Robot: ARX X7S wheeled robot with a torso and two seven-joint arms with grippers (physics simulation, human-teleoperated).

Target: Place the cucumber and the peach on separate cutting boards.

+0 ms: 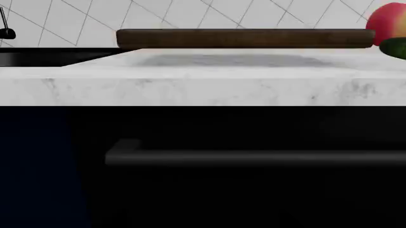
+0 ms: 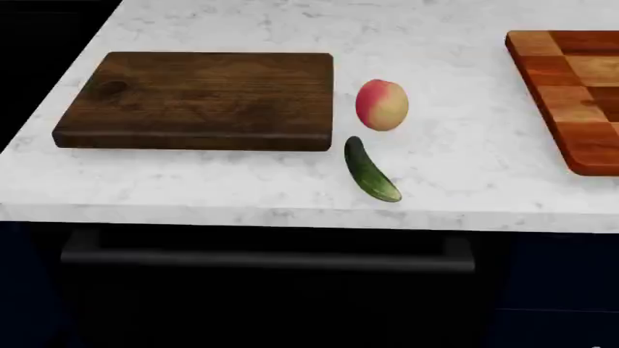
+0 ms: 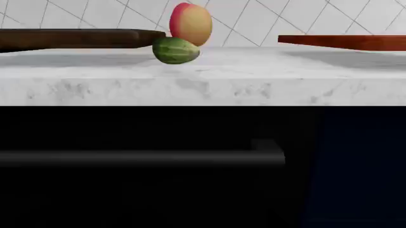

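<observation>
The dark green cucumber (image 2: 370, 170) lies on the white marble counter (image 2: 464, 174) near its front edge. The peach (image 2: 382, 104) stands just behind it. The dark walnut cutting board (image 2: 198, 98) lies to their left, close to the cucumber's far end. The checkered cutting board (image 2: 575, 90) lies at the right, cut off by the frame. The right wrist view shows the cucumber (image 3: 176, 50) end-on, the peach (image 3: 191, 23) and both boards' edges. The left wrist view shows the walnut board (image 1: 244, 38), the peach (image 1: 385, 21) and the cucumber's tip (image 1: 394, 47). Neither gripper is in view.
A dark cabinet front with a long bar handle (image 2: 266, 257) sits below the counter. Both wrist cameras look at it from just above counter height. A sink basin (image 1: 38, 57) and a tiled wall (image 3: 285, 16) lie beyond the counter.
</observation>
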